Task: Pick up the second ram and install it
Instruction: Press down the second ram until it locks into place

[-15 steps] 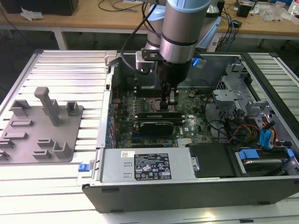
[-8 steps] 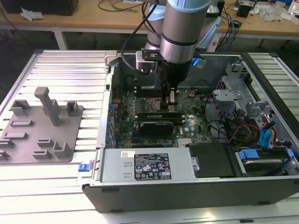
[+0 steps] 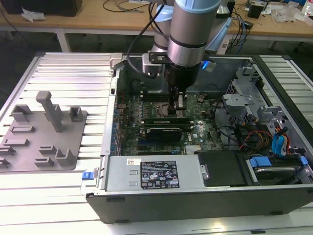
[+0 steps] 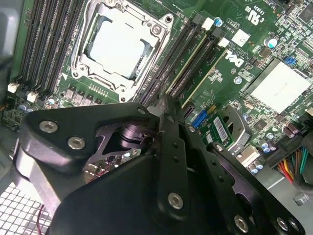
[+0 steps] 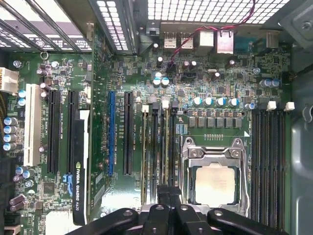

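Open computer case lying on its side on a slatted table, with the arm reaching down over the motherboard. The gripper stands low above the memory slots just beside the processor socket, its fingers drawn narrow and lined up with the slots, a pose that suits pressing a thin board straight down. A long green stick, judged to be the second ram, stands on edge in the slot bank directly ahead of the fingertips; whether the fingers grip it cannot be told. A grey holder lies on the table at the exterior view's left, well apart from the case.
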You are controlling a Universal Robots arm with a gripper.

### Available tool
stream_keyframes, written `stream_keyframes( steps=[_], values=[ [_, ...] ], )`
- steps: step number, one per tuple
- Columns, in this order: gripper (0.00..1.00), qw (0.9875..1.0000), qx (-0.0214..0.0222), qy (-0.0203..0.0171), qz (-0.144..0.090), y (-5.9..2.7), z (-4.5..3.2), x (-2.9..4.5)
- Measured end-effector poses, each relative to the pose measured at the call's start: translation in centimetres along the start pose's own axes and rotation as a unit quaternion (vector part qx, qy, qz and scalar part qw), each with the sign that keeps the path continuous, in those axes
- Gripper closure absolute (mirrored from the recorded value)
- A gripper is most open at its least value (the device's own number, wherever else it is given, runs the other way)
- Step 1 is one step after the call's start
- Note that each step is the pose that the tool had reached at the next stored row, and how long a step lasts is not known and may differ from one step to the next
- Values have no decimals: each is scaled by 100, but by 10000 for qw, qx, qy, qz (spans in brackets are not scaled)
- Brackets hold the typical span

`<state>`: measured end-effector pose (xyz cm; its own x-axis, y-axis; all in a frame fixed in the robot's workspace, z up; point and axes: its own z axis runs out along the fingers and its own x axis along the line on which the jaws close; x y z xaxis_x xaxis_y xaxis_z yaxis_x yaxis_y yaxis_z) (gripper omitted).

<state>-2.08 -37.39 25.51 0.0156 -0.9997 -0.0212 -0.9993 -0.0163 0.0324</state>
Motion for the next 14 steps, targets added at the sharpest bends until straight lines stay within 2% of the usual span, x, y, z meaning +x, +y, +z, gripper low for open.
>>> stream_keyframes(
  steps=[2,12,14],
  values=[
    [92,10000,2,0,1,-11,-1,0],
    [92,10000,1,0,1,-246,-8,4],
    [92,10000,1,0,1,-258,-9,4]
  ],
)
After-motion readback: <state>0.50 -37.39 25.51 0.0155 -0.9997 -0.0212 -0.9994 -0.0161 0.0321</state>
